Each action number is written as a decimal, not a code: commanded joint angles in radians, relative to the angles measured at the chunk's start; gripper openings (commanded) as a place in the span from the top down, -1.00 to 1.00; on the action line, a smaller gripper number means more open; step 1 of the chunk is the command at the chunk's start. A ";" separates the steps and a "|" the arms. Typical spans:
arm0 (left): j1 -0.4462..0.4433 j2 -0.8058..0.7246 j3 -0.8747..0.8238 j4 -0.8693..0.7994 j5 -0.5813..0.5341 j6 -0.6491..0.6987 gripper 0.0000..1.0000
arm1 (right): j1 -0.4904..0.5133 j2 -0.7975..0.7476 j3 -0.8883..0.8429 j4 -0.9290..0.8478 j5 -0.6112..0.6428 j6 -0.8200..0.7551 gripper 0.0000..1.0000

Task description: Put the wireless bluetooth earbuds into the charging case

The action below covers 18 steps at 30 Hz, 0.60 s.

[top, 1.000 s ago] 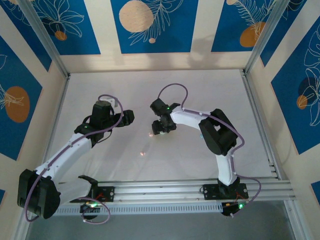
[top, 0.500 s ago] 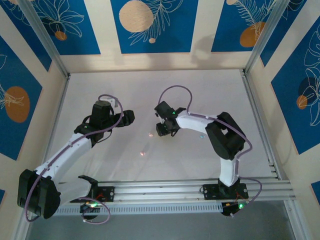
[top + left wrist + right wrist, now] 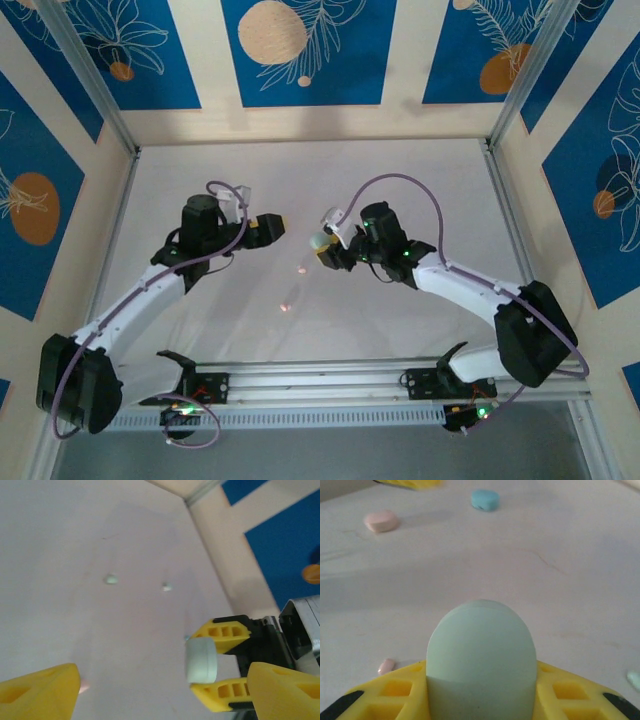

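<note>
right gripper is clamped on the mint charging case while left gripper gapes wide, empty.

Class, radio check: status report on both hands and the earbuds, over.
Left hand open, empty. Right hand shut on mint case. Pink earbud loose on table.

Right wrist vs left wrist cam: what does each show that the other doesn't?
Right wrist: a pink case, a blue case and a tiny pink earbud. Left wrist: a small mint piece, a small pale piece, the beige wall with its blue panel. Both: the right gripper shut on the mint case.
</note>
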 commanded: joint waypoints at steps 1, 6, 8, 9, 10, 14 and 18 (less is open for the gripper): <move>-0.050 0.042 0.027 0.097 0.141 -0.064 -0.71 | -0.003 -0.036 0.004 0.059 -0.130 -0.133 0.25; -0.111 0.096 0.078 0.027 0.115 -0.041 -0.57 | -0.004 -0.062 0.014 0.074 -0.142 -0.123 0.25; -0.124 0.114 0.085 0.029 0.112 -0.050 -0.51 | -0.002 -0.067 0.018 0.077 -0.135 -0.121 0.25; -0.132 0.121 0.085 0.045 0.119 -0.060 -0.49 | -0.005 -0.069 0.020 0.074 -0.127 -0.120 0.25; -0.139 0.125 0.085 0.062 0.125 -0.065 -0.48 | -0.004 -0.069 0.021 0.072 -0.120 -0.121 0.25; -0.164 0.135 0.095 0.077 0.124 -0.072 -0.35 | -0.003 -0.070 0.024 0.059 -0.112 -0.127 0.25; -0.183 0.154 0.113 0.067 0.116 -0.072 -0.08 | -0.001 -0.077 0.024 0.061 -0.109 -0.121 0.24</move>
